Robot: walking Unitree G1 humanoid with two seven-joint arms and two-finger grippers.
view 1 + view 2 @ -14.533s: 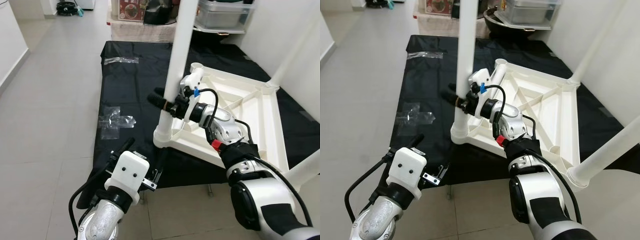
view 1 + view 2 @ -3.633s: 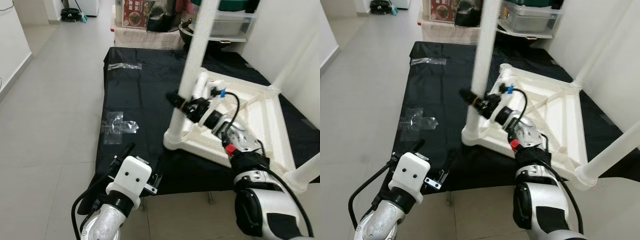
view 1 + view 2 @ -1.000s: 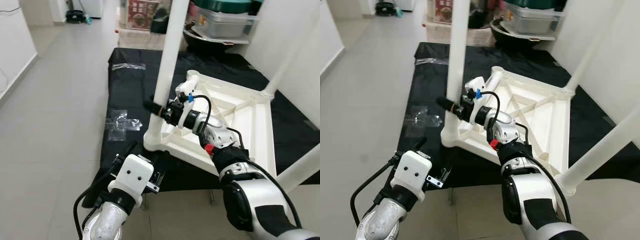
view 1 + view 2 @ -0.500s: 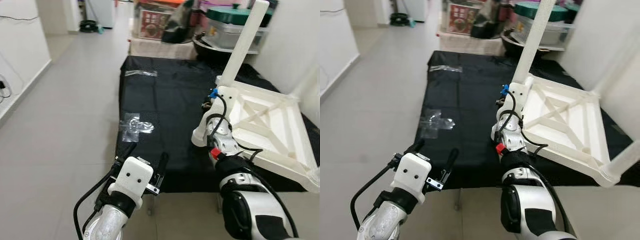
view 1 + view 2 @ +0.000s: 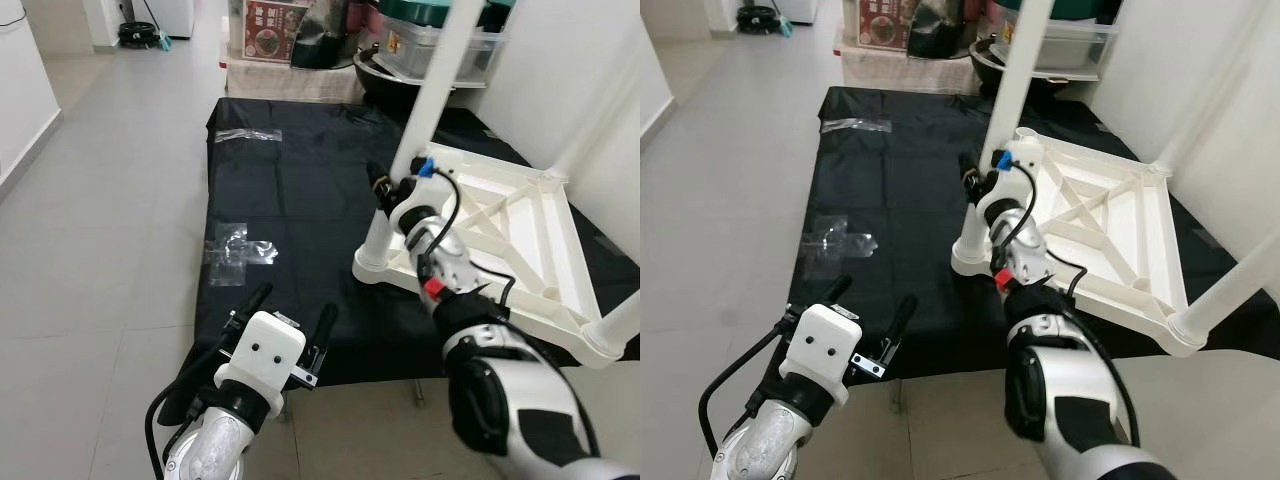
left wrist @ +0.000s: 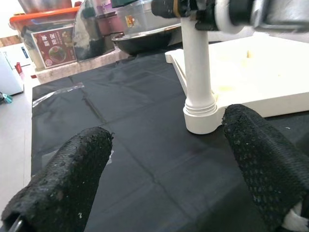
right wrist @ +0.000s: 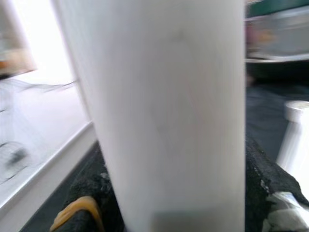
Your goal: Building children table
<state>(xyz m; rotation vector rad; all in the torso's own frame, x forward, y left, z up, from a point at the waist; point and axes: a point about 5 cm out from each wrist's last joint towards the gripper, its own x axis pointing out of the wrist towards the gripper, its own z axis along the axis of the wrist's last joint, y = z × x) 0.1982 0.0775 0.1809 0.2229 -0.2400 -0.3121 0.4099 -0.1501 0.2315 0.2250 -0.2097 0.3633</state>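
A white children's table [image 5: 520, 235] is lying upside down on a black sheet [image 5: 290, 210] spread over a work table. At the table's near left corner, a white leg [image 5: 425, 110] is standing upright in its socket. The right gripper [image 5: 385, 190] is clamping this leg low down, its black fingers [image 7: 84, 193] pressed against both sides. The left gripper [image 5: 290, 315] is hovering over the sheet's near edge, left of the table, with its fingers [image 6: 63, 174] spread wide and holding nothing.
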